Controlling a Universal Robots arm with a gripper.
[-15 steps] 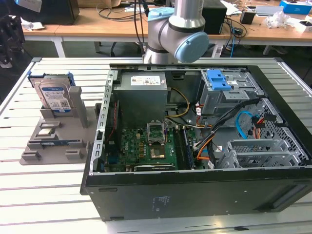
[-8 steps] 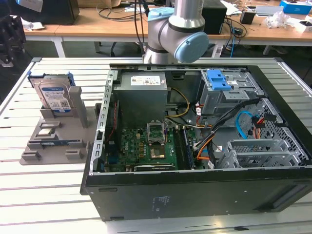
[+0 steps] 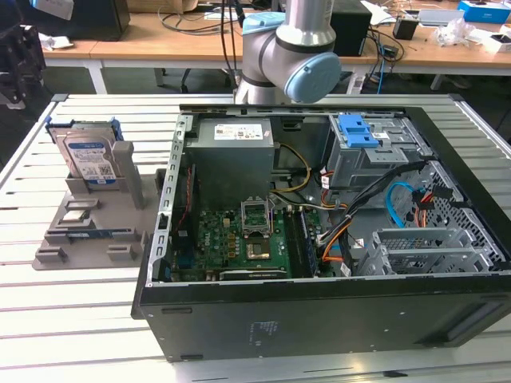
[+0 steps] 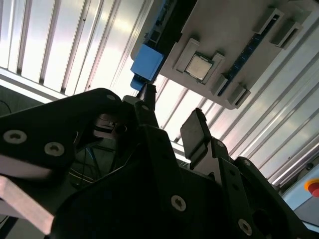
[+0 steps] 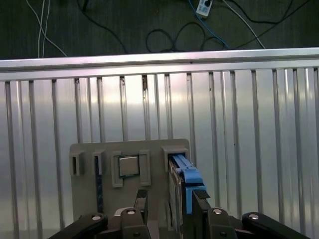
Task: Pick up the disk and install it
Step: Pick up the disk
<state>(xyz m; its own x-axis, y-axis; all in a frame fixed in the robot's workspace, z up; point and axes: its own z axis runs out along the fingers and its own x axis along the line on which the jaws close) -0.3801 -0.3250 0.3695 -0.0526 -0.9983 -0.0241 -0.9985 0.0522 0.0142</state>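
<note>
Jaws apart and empty, the end effector (image 5: 170,196) hovers over the disk (image 5: 185,174), upright in a grey holder (image 5: 84,199) near an edge of the slatted worktop (image 5: 239,149); office desks (image 3: 160,44) behind.

disk (image 3: 88,155): was silver-grey, white-and-blue label, blue frame
stand (image 3: 88,233): was plain grey
tabletop (image 3: 64,319): was silver, ribbed
end effector (image 5: 170,196): was black
</note>
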